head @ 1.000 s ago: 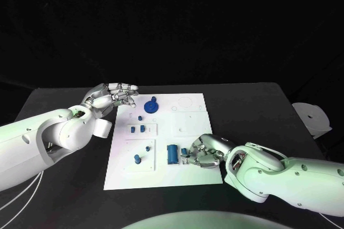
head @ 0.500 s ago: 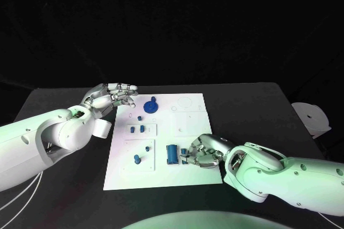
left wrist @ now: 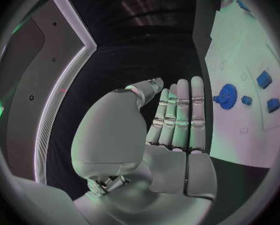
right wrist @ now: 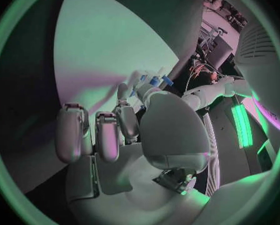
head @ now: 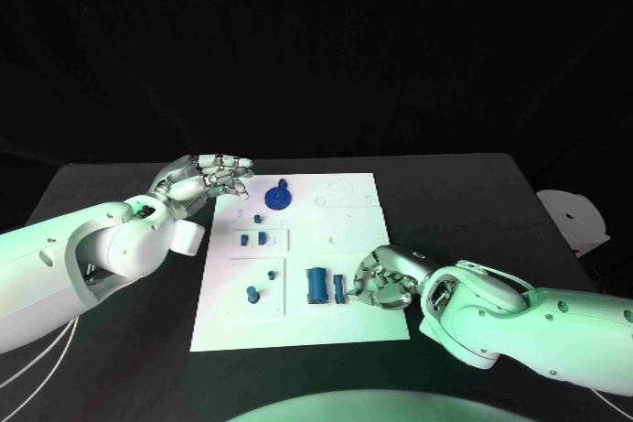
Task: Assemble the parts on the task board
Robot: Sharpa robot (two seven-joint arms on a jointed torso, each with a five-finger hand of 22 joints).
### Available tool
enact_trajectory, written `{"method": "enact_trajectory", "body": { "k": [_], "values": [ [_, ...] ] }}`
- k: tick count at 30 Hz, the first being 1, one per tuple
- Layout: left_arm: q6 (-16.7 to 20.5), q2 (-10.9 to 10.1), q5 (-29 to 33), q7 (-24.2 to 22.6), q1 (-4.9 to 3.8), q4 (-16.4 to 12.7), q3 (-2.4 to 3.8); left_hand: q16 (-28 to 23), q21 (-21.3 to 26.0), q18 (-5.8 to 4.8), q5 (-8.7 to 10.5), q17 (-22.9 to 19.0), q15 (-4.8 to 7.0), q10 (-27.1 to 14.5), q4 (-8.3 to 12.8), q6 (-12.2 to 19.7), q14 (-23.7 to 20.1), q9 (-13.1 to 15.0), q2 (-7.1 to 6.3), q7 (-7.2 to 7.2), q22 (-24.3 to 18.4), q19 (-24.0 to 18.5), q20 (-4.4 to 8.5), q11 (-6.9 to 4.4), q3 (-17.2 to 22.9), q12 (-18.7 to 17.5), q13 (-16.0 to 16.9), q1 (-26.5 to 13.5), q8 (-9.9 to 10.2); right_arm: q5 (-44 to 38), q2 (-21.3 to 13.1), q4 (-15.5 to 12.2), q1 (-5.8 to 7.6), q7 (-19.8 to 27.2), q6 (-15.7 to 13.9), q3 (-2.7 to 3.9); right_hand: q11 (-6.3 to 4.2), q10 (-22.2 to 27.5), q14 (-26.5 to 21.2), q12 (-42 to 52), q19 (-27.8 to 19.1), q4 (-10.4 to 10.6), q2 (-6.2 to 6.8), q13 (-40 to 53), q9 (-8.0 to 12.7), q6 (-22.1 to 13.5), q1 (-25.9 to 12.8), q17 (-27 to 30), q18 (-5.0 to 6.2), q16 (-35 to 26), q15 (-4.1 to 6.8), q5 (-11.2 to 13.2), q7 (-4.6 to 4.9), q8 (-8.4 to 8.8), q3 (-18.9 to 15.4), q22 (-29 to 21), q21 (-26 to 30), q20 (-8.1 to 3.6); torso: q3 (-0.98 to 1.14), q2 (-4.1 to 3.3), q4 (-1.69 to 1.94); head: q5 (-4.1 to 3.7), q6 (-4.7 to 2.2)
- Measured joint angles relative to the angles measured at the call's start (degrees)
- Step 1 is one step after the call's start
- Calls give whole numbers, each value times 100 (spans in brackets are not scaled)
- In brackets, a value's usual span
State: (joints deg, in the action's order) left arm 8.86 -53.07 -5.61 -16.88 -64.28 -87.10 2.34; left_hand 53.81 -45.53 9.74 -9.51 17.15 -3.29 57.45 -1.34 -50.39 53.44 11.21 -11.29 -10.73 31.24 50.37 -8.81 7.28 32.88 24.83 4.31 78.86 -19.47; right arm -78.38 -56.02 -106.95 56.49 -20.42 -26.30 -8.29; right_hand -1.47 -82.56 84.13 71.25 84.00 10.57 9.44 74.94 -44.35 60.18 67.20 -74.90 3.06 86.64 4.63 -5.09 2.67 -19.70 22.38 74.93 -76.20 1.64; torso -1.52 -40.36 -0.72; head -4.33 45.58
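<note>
Head view: task board point(head: 354, 321) fills the centre; the right hand point(head: 380, 283), lower right, curls its fingers beside a small blue part point(head: 339, 287), now slightly turned. Whether it pinches, I cannot tell. Next likely moving away from that part. Left wrist view: left hand point(left wrist: 177, 130) flat, fingers together, empty. Right wrist view: fingers curled.

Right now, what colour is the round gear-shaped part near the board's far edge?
Blue; the round gear-shaped part shows best in the head view.
</note>
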Motion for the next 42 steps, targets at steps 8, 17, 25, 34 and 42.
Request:
{"method": "enact_trajectory", "body": {
  "k": [8,17,25,34,42],
  "values": [
    [-1,3,0,0,0,7,-4,0,0,0,0,0,0,0,0,0,0,0,0,0,0,0,0,0,0,0,0,0,0,53,-14,32,13,68,-10,0,2,2,0,-121,0,63,0,-1,46,-36,-2,0,0,-3,0,21,35,58,-40,-1,154,0,-1,2,-3,5,-23],
    [4,10,1,-19,8,80,-48,0,6,0,0,-6,0,0,0,0,0,0,0,0,-1,0,0,0,0,0,-5,0,0,1774,17,537,396,1163,-248,10,204,671,-11,-1328,-519,33,-141,-691,114,-447,119,431,225,-581,-116,-157,260,295,98,-1,1674,123,-19,34,2,-18,-182],
    [85,85,65,-115,107,330,-75,-192,316,0,0,-101,-134,-162,-84,77,-211,-24,-40,-77,-163,-116,-108,72,-44,-134,-37,-115,53,4069,398,1723,775,2616,-146,31,490,2077,-1163,-3711,-1986,-446,-176,-2456,145,-995,629,3512,668,-3034,-387,-201,560,537,626,-608,5051,340,-87,147,24,-77,-480],
    [370,485,387,-462,338,902,-72,-2061,2180,-1,0,-795,-521,-472,-249,314,-908,-84,-71,-141,-1335,-657,-560,308,120,-872,-71,-146,139,5958,1084,3086,908,3787,232,105,866,2724,-2488,-5132,-2956,-635,-122,-4010,608,-1283,519,4484,668,-5063,-850,-201,867,927,1248,-1586,6298,726,-116,279,27,-26,-885],
    [603,709,621,-799,446,1185,-63,-3193,3242,-9,69,-1087,-552,-888,-227,818,-1359,-248,54,-52,-2091,-1069,-612,288,-168,-1491,-106,-348,425,6655,1459,3726,926,4314,476,140,1048,3343,-3697,-6161,-3879,-870,-260,-5734,1445,-1758,42,5550,609,-6678,-1140,-85,890,1355,1005,-3196,7283,1043,-100,351,47,15,-1098]
  ]
}}
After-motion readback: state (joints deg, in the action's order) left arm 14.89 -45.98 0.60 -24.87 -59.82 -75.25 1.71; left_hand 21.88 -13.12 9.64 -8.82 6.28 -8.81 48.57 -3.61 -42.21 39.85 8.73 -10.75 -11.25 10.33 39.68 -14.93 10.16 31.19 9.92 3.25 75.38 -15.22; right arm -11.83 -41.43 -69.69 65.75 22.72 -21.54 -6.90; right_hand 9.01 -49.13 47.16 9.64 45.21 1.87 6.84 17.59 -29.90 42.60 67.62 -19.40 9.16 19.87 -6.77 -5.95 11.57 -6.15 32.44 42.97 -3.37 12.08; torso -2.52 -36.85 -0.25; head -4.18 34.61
